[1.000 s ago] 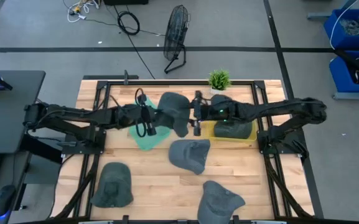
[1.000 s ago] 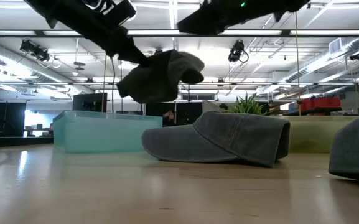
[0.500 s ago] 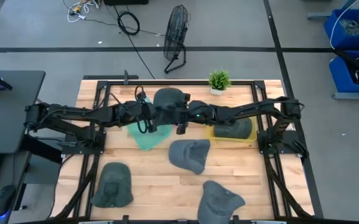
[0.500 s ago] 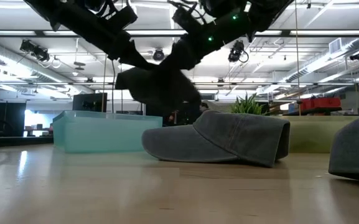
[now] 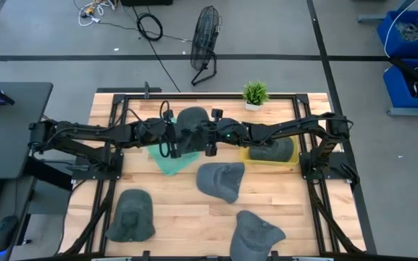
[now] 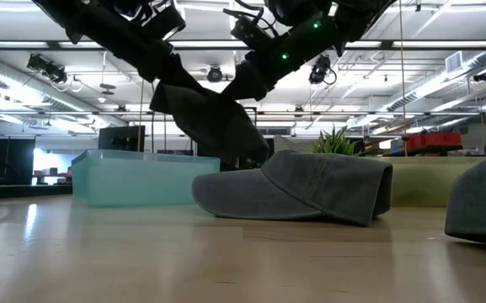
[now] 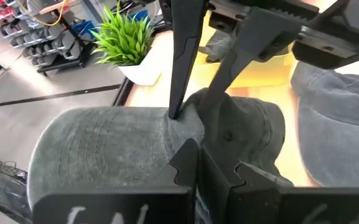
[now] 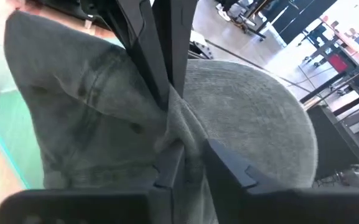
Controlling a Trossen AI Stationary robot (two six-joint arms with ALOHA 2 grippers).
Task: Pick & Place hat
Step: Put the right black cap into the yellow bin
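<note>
Three grey caps (image 5: 221, 180) lay on table (image 5: 180, 214) nearer front edge; fourth sat in yellow tray (image 5: 290, 161); potted plant (image 5: 254, 93) at rear. Hat (image 5: 194, 123) hung in air above teal tray (image 5: 166, 162), brim toward rear edge. Left end effector (image 5: 174, 138) and right end effector (image 5: 210, 136) both pinched closed on hat fabric from opposite sides.

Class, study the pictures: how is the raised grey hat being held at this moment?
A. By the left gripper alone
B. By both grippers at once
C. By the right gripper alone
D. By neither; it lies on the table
B: the hat hangs above the table, with the left gripper and the right gripper each pinching its fabric.
</note>
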